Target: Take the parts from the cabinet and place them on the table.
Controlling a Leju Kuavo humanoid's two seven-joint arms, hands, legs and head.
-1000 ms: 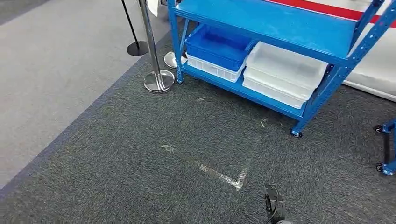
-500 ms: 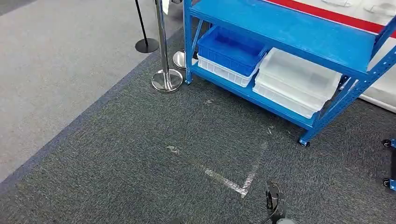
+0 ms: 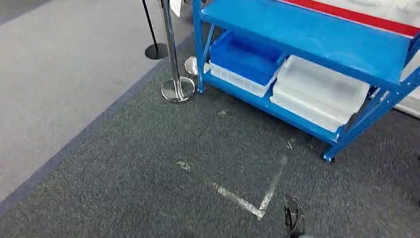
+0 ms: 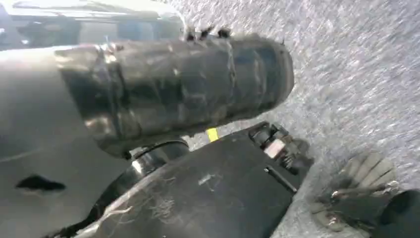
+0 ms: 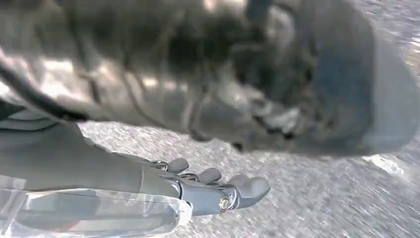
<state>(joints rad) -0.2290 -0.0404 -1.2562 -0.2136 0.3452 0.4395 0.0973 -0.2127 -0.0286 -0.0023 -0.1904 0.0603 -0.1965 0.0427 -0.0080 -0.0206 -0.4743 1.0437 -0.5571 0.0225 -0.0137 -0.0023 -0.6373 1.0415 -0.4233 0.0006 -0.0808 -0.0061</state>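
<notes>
Right hand (image 5: pixel 208 188) hangs over grey carpet, fingers stretched straight and apart, gripping nothing. Left hand (image 4: pixel 359 191) is blurred and I cannot tell its state. Well ahead of both stands the blue metal shelf rack (image 3: pixel 317 34), its long side slanting away leftward and its top cut off. The blue plastic bin (image 3: pixel 245 57) and the translucent white lidded bins (image 3: pixel 319 91) hide any parts.

**Blue rack, grey floor**

A blue cabinet (image 3: pixel 317 37) is showing a red stripe (image 3: pixel 361 17) behind it. A blue tray (image 3: pixel 245 57) is sitting atop a white one; a whitish translucent bin (image 3: pixel 319 91) is lying beside. Speckled dark grey carpet (image 3: pixel 148 188) is carrying pale tape lines (image 3: pixel 247 198); chrome posts (image 3: pixel 173 54) are gleaming.
</notes>
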